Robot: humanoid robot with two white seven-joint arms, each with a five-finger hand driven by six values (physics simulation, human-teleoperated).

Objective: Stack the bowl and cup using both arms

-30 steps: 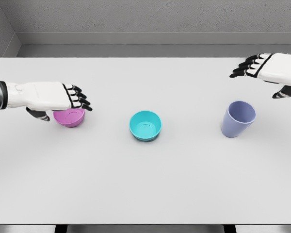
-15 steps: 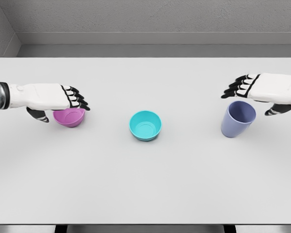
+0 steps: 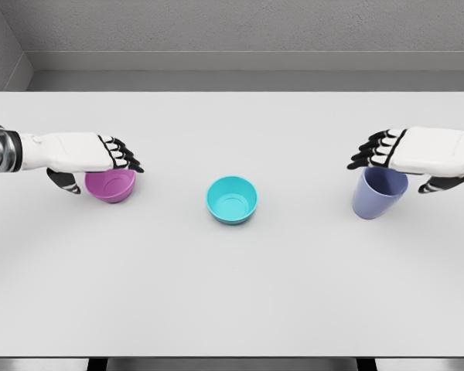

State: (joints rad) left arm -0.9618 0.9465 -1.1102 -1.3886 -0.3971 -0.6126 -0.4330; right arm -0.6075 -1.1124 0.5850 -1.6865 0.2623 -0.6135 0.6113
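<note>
Plain white table [image 3: 232, 294] with grey walls behind, and lots of bare surface near and far. The teal bowl [image 3: 232, 199] sits dead centre, well apart from the rest. The left hand [image 3: 89, 153] hovers over the pink bowl [image 3: 112, 185] at left, fingers loosely apart. The right hand [image 3: 417, 152] covers the top of the purple cup [image 3: 375, 195] at right; can't tell if it's gripping.
</note>
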